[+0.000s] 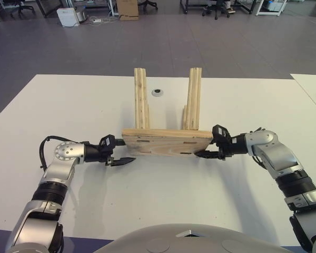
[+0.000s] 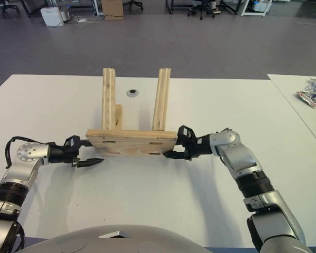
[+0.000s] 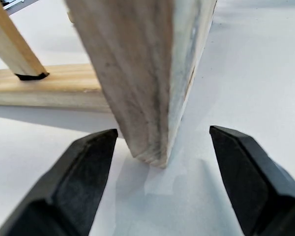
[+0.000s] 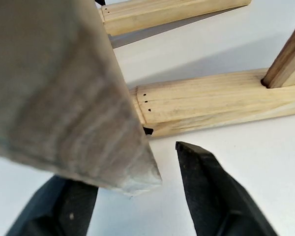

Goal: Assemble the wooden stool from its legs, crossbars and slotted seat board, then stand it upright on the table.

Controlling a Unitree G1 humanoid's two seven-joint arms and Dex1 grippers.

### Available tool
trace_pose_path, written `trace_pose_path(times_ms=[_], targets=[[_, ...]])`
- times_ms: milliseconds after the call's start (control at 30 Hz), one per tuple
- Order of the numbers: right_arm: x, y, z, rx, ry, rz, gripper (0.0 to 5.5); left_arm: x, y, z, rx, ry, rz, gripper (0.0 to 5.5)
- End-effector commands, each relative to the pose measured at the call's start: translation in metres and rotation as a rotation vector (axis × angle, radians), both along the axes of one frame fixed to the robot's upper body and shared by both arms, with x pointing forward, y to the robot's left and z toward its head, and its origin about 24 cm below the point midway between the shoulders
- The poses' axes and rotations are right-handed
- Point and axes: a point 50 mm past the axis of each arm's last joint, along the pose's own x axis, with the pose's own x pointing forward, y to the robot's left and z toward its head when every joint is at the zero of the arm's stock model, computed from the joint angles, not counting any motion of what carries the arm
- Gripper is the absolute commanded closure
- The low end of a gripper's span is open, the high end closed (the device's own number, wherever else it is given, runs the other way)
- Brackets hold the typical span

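Our left gripper (image 3: 162, 135) is spread around one end of the seat board (image 1: 166, 142), and the wrist view shows gaps; our right gripper (image 1: 209, 142) is spread around the other. From the head we see the board mid-tabletop (image 1: 68, 105), legs (image 1: 141, 97) toward the far edge.

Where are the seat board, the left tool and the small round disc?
seat board (image 1: 167, 145), left eye view, middle of its face.
left tool (image 3: 162, 131), left wrist view, midway between fingertips.
small round disc (image 1: 157, 93), left eye view, its centre.
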Motion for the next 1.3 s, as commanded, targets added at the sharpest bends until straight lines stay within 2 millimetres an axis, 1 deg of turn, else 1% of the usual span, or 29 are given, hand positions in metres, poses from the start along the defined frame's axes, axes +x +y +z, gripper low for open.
trace_pose_path(times_ms=[33, 100, 133, 333, 433, 567, 633, 667, 733, 800, 867, 933, 967, 1000, 1067, 1133, 1200, 1300], targets=[[0.002, 0.000, 0.000, -0.009, -0.008, 0.022, 3.65, 0.007, -0.008, 0.003, -0.009, -0.015, -0.032, 2.03], [0.000, 0.000, -0.002, -0.006, 0.004, 0.032, 3.90, 0.009, -0.009, 0.003, -0.018, -0.025, -0.029, 2.03], [0.000, 0.000, -0.003, -0.004, 0.007, 0.034, 3.91, 0.009, -0.009, 0.003, -0.022, -0.027, -0.029, 2.03], [0.000, 0.000, -0.005, 0.007, 0.002, 0.035, 3.93, 0.009, -0.008, 0.000, -0.031, -0.020, -0.042, 3.05], [0.002, -0.001, -0.005, 0.011, -0.006, 0.029, 3.93, 0.006, -0.008, -0.002, -0.031, -0.016, -0.055, 3.69], [0.004, -0.002, 0.001, 0.080, -0.029, 0.045, 3.93, -0.006, -0.011, -0.005, -0.039, 0.012, -0.107, 3.81], [0.003, 0.000, 0.009, 0.147, -0.030, 0.058, 3.93, -0.007, -0.011, 0.002, -0.061, 0.015, -0.110, 3.90], [0.002, 0.004, 0.018, 0.197, -0.029, 0.059, 3.93, -0.005, -0.012, 0.012, -0.099, 0.020, -0.101, 3.92], [0.003, 0.010, 0.043, 0.292, -0.035, 0.070, 3.93, 0.002, -0.017, 0.042, -0.186, 0.050, -0.096, 3.93], [0.005, 0.018, 0.078, 0.402, -0.056, 0.100, 3.93, 0.011, -0.025, 0.083, -0.291, 0.088, -0.117, 3.93], [0.005, 0.025, 0.108, 0.488, -0.064, 0.132, 3.93, 0.015, -0.034, 0.114, -0.371, 0.128, -0.144, 3.92], [0.006, 0.031, 0.144, 0.601, -0.067, 0.172, 3.93, 0.017, -0.041, 0.144, -0.447, 0.191, -0.184, 3.92], [0.006, 0.032, 0.156, 0.643, -0.070, 0.189, 3.93, 0.017, -0.044, 0.155, -0.483, 0.218, -0.197, 3.92], [0.006, 0.033, 0.165, 0.671, -0.072, 0.195, 3.93, 0.018, -0.045, 0.163, -0.516, 0.237, -0.201, 3.92], [0.008, 0.032, 0.178, 0.733, -0.059, 0.179, 3.93, 0.023, -0.044, 0.175, -0.602, 0.290, -0.178, 3.92], [0.008, 0.031, 0.182, 0.767, -0.029, 0.154, 3.93, 0.026, -0.041, 0.182, -0.658, 0.329, -0.143, 3.92], [0.008, 0.032, 0.178, 0.753, 0.002, 0.126, 3.93, 0.032, -0.040, 0.191, -0.729, 0.332, -0.109, 3.92], [0.007, 0.031, 0.165, 0.721, 0.081, 0.065, 3.93, 0.041, -0.036, 0.203, -0.813, 0.321, -0.031, 3.92]])
